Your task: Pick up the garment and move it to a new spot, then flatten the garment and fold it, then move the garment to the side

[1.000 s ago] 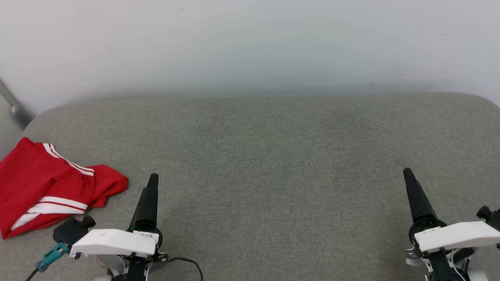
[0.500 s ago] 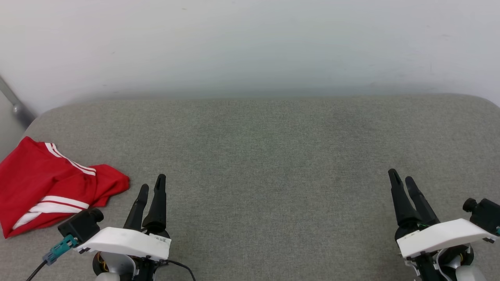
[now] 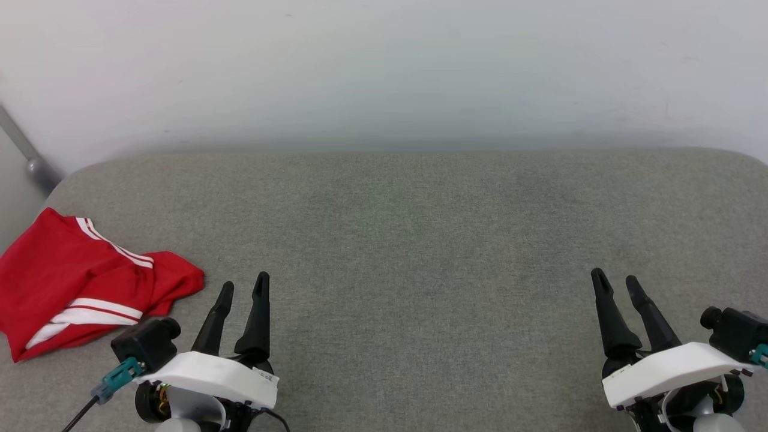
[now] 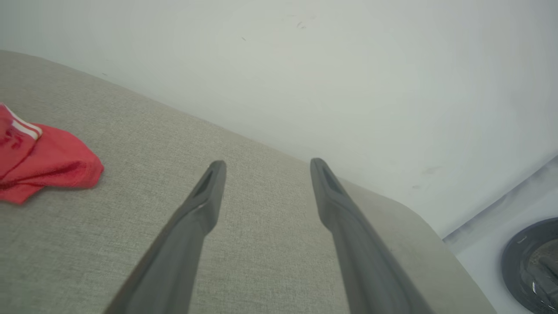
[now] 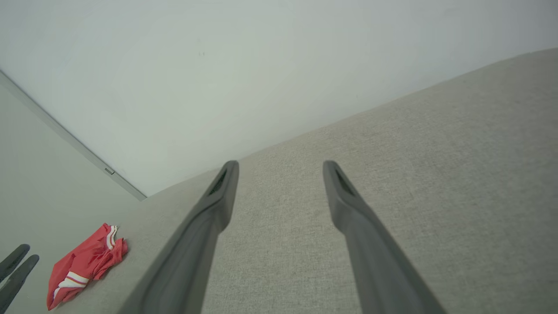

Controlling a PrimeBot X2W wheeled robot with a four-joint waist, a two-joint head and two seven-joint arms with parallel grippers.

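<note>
Spreading across most of the head view, the grey fabric-covered surface (image 3: 396, 240) sits under a pale wall (image 3: 384, 72). The whole picture has slid slightly since a second ago, which reads as the head camera moving, not the things. The garment (image 3: 78, 282) lies crumpled, a red heap with white stripes showing, at the surface's left edge, untouched. The real change is at the wrists: both have rolled, so each gripper, edge-on before as one dark spike, now shows two fingers spread apart and empty. The left gripper (image 3: 244, 281) is near the garment but clear of it; the right gripper (image 3: 613, 276) is well apart from it. The pick-up looks not yet begun, with the left arm better placed for it.
</note>
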